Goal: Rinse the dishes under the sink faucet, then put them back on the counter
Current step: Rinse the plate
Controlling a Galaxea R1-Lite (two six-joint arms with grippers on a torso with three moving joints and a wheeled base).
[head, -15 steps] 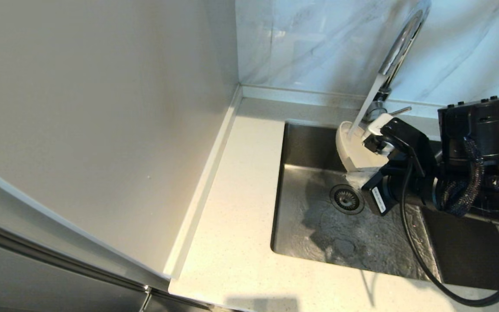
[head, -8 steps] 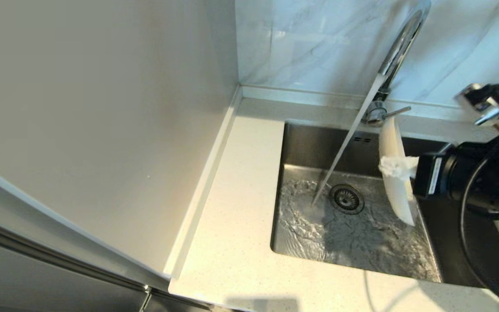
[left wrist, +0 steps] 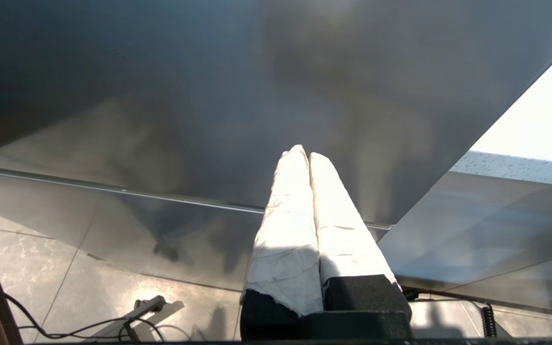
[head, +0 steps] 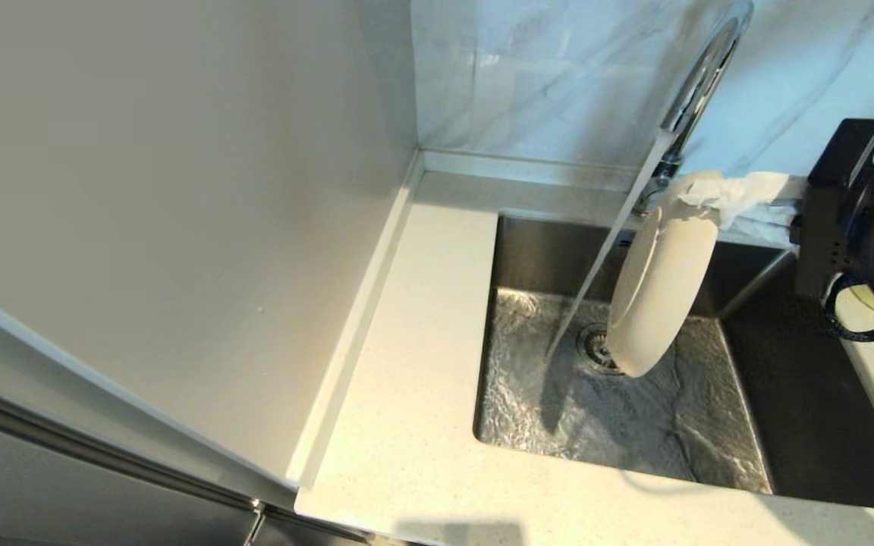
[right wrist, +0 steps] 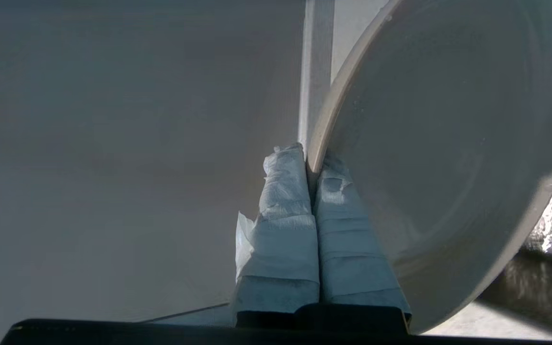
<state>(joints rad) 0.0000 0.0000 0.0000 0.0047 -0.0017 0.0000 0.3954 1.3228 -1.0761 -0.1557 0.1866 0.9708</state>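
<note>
Head view: right gripper (head: 699, 199) pinches the top rim of the off-white plate (head: 661, 292), held on edge above the sink (head: 634, 425), just beside the faucet (head: 699, 72) stream. Left wrist view: left gripper (left wrist: 306, 155), fingers pressed together, w/ nothing between. Right wrist view: wrapped fingers (right wrist: 283, 211) clamp the plate rim.

The left pincer (left wrist: 308, 158) points at a dark steel panel (left wrist: 209, 96), its two white-wrapped fingers (left wrist: 288, 225) pressed together with nothing between them; below lie a marbled tile floor (left wrist: 65, 287) and loose black cables (left wrist: 79, 328)
</note>
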